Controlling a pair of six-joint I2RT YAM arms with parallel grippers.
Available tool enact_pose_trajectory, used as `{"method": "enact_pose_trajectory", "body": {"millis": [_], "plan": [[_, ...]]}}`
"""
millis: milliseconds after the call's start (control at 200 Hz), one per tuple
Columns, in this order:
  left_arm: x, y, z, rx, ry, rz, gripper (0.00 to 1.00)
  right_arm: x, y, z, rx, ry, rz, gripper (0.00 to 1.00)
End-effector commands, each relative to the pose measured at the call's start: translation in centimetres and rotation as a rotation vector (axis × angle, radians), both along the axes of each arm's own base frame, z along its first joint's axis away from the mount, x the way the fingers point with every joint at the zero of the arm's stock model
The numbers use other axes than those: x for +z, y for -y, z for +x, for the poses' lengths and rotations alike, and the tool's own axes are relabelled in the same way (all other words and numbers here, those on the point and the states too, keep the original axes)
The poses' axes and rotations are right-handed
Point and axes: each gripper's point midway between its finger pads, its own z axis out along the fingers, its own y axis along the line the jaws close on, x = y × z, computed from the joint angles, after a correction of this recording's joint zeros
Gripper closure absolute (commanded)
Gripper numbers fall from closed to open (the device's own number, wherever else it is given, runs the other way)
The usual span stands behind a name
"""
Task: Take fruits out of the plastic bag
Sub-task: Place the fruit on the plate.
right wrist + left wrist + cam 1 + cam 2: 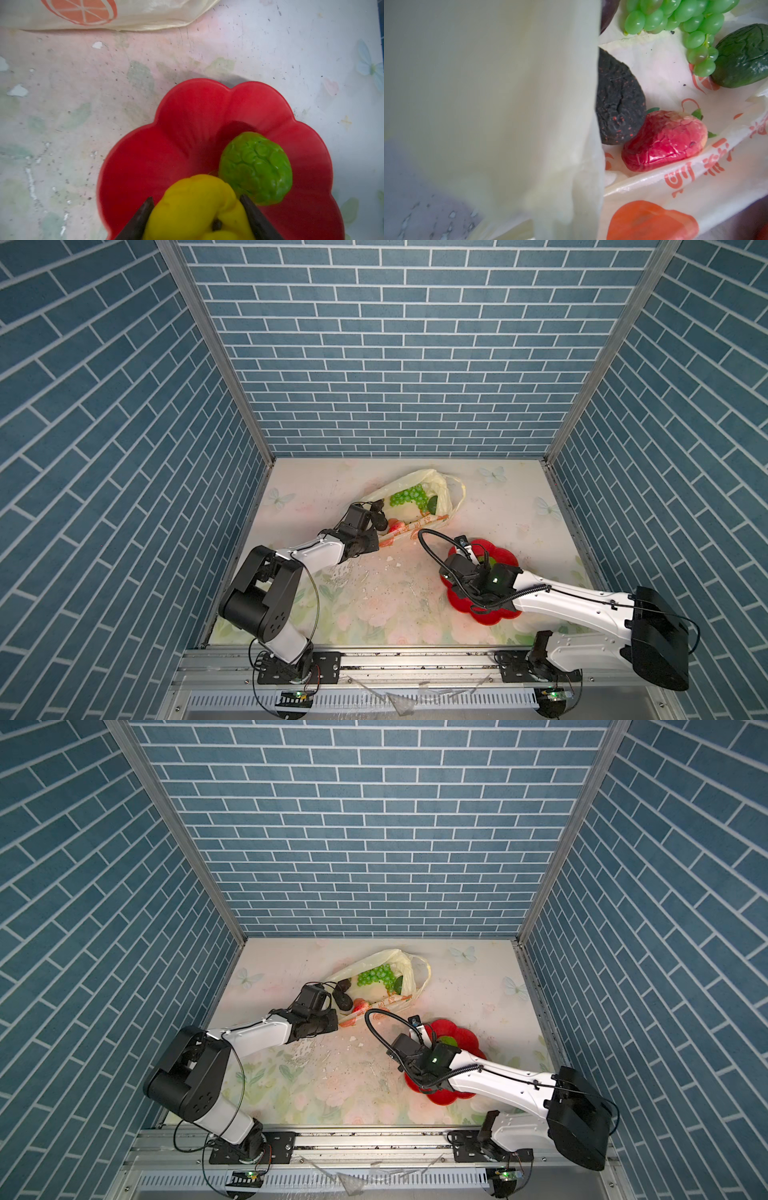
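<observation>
Where you grip the plastic bag (432, 485), left pincer (371, 508): pinched shut on its rim.
Your right pincer (196, 198): clasping yellow fruit (197, 212) over red plate (187, 116).

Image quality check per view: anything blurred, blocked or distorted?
Left wrist view: the plastic bag hangs close to the lens, a defocused sheet covering over half the frame; the strawberry is sharp. Right wrist view: the yellow fruit nearest the lens is soft, the bumpy green fruit and red plate crisper. Both top views: wide-angle stretch splays the brick walls.
</observation>
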Motion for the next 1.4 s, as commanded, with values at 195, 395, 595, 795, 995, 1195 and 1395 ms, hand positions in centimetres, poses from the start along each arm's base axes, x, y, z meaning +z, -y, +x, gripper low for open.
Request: {"method": "enact_pose_trajectory", "body": {"millis": [195,395,595,795,995,1195,1395], "plan": [[0.4,0.1,0.4,-0.007,0.013,0.018,0.89,-0.6,0.8,1.5,-0.024,0.166,-0.02,0.38],[0.4,0.0,0.3,-0.005,0.013,0.022,0.89,-0.9,1.2,1.9,-0.021,0.211,-0.05,0.38],[0.6,0.0,0.3,-0.003,0.013,0.021,0.89,-1.5,1.4,2.1,0.001,0.237,-0.077,0.38],[0.8,-0.1,0.3,-0.005,0.015,0.023,0.89,-2.2,1.0,2.6,0.013,0.247,-0.114,0.38],[0.7,-0.2,0.2,-0.003,0.013,0.028,0.89,-2.5,0.9,2.7,0.017,0.25,-0.122,0.37],[0.6,-0.1,0.3,-0.002,0.017,0.025,0.89,-2.6,0.8,2.7,0.024,0.246,-0.123,0.28],[0.4,-0.4,0.2,0.001,0.014,0.035,0.89,-2.7,0.7,2.7,0.028,0.243,-0.126,0.25]]}}
